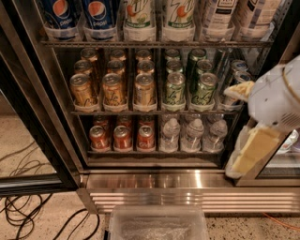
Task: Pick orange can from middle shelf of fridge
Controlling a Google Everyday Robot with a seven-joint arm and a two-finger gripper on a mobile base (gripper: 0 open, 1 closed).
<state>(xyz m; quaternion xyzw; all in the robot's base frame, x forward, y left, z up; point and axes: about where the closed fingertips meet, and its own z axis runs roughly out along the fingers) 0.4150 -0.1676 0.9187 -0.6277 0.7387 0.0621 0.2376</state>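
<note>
The fridge (187, 182) stands open in front of me. Its middle shelf (154, 112) holds three rows of orange cans on the left, with the front ones at left (82, 89), centre (113, 89) and right (144, 88). Green and blue cans (174, 89) fill the right half. My gripper (230, 133) is at the right edge of the fridge, outside the shelf. Its pale yellow fingers (255, 149) are spread apart with nothing between them. It is well to the right of the orange cans and touches none.
Pepsi and 7UP bottles (98, 14) stand on the rack above. Red cans (123, 137) and water bottles (192, 135) stand on the rack below. The black door frame (35, 122) hangs open at left. Cables (28, 215) lie on the floor. A clear plastic bin (157, 226) sits below.
</note>
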